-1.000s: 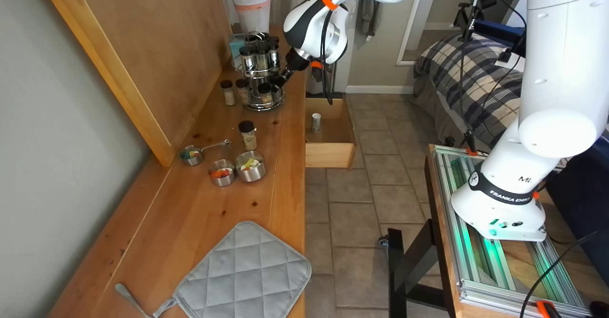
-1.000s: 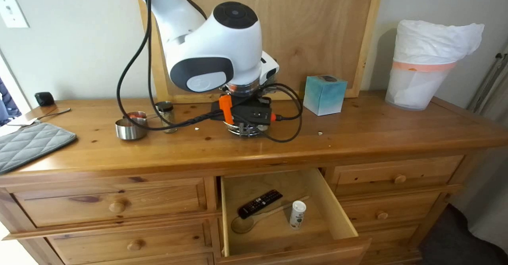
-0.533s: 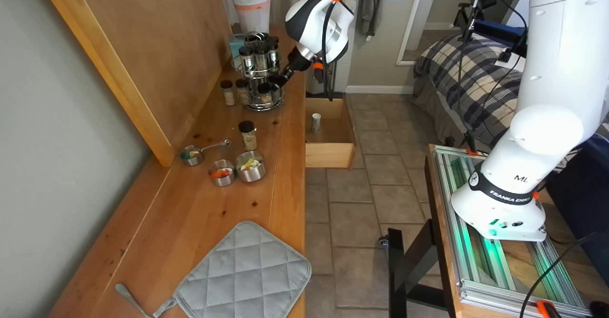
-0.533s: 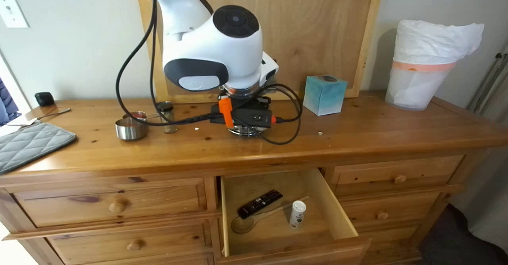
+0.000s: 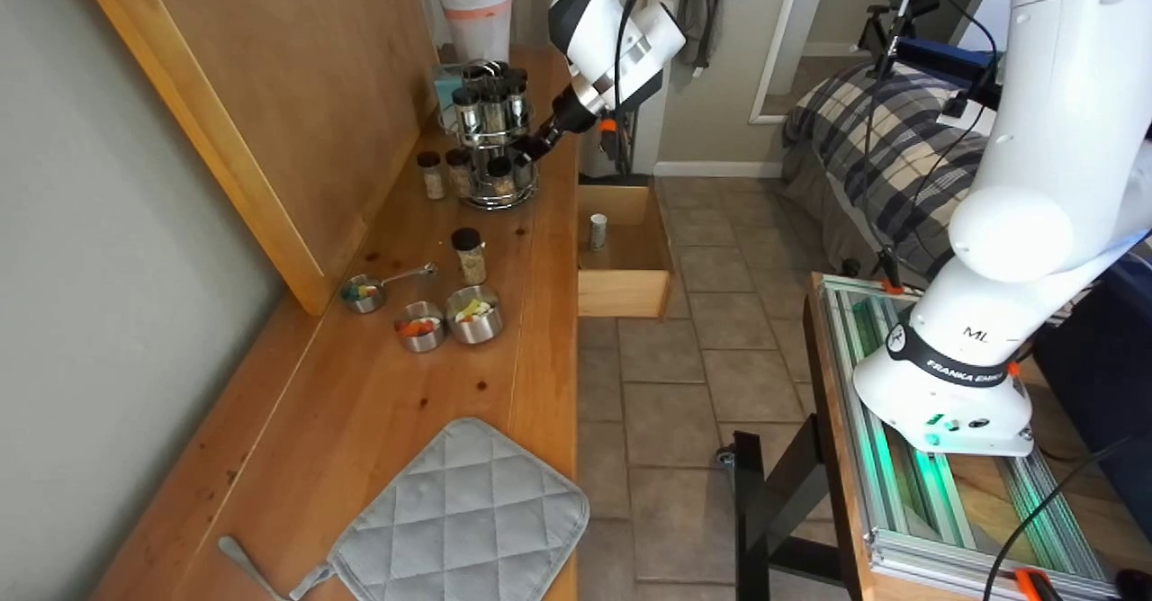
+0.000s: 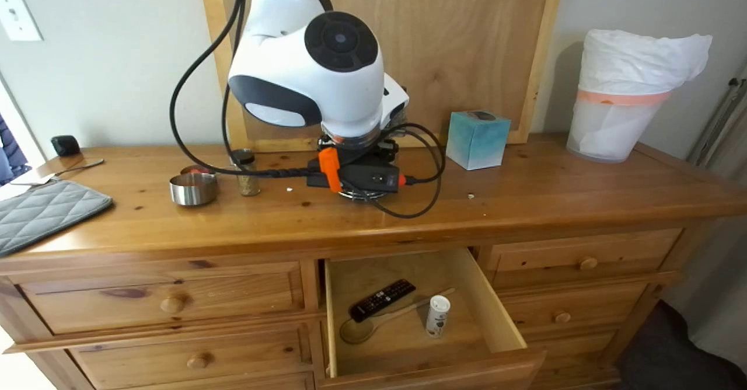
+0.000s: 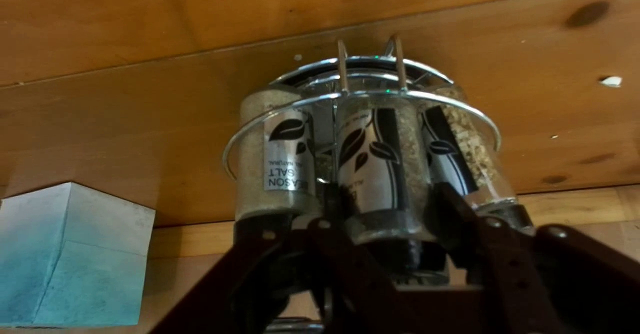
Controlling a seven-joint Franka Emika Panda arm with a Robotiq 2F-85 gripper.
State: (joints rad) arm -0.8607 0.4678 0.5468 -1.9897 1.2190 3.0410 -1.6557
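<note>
One spice jar (image 7: 372, 154) we are grasping with the end effector (image 7: 390, 196) inside the wire rack (image 7: 371, 93), grip seemingly made, lifting out or letting go apparently remaining.

And what a gleam off the rack (image 7: 370, 93), all smooth chrome wire! The spice jar (image 7: 390, 174) comes clear and glossy, a metallic-looking sheen on its label (image 7: 367, 161). The end effector (image 7: 390, 201) is dull by contrast, while the arm (image 6: 350, 95) has a smooth, shiny plastic look. Glossy varnished wood, that's the dresser (image 6: 525, 191)! Quilted matt cloth on the pot holder (image 5: 463, 520), shiny metal cups (image 6: 194, 191), thin crinkled plastic for the bag (image 6: 642, 66), smooth cardboard for the tissue box (image 6: 477, 142).
</note>
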